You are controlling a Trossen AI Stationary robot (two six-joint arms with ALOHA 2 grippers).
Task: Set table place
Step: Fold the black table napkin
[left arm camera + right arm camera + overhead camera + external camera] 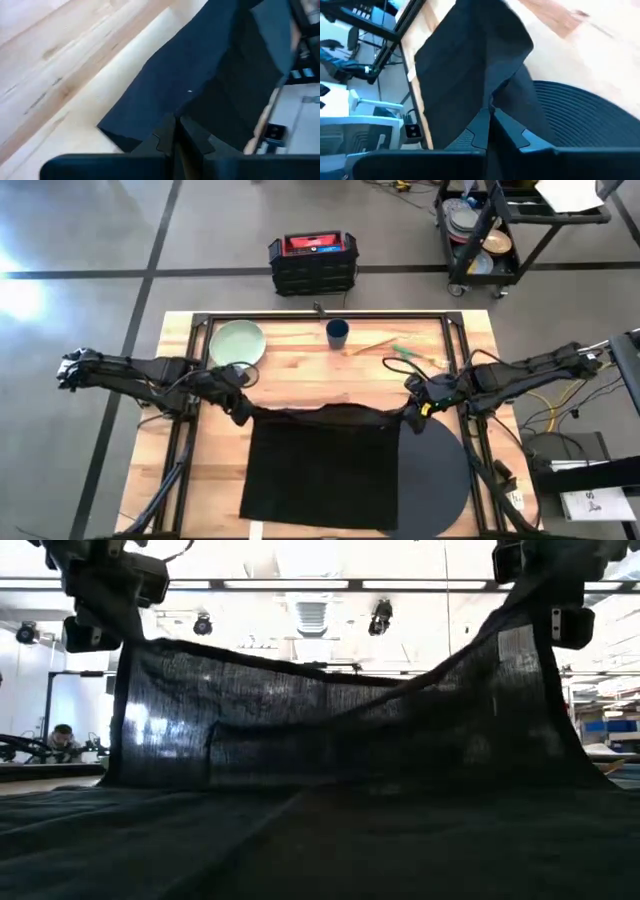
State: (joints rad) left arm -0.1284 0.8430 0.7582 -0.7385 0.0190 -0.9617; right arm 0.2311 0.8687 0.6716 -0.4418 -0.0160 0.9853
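Two grippers shared one load: the left gripper (240, 409) and the right gripper (412, 416) each pinched a far corner of the black napkin (320, 465), fingers clamped tight on the cloth in both wrist views. The lifted edge ran between them from 9 o'clock to 3 o'clock, sagging slightly in the middle (the low view showed it hanging like a curtain), and from that edge the cloth fell toward 6 o'clock and lay flat on the table (300, 365). Neither arm was nearer; each held its own corner, so the napkin's long axis stayed square to both. The relation that mattered was the overlap with the placemat (440, 475): the dark grey disc sat at about 4 o'clock from the napkin's middle, and the napkin's right side lay over the disc's left part, directly below the right gripper. I judged that the next move would have to lower the lifted edge toward 6 o'clock, with the cloth still overlapping the placemat. The napkin looked thin, limp and loosely woven, with light showing through it. The plate (237, 342) lay at 11 o'clock, the cup (337, 332) at 12 o'clock and the cutlery (400, 354) at 1 o'clock, all well apart from it.
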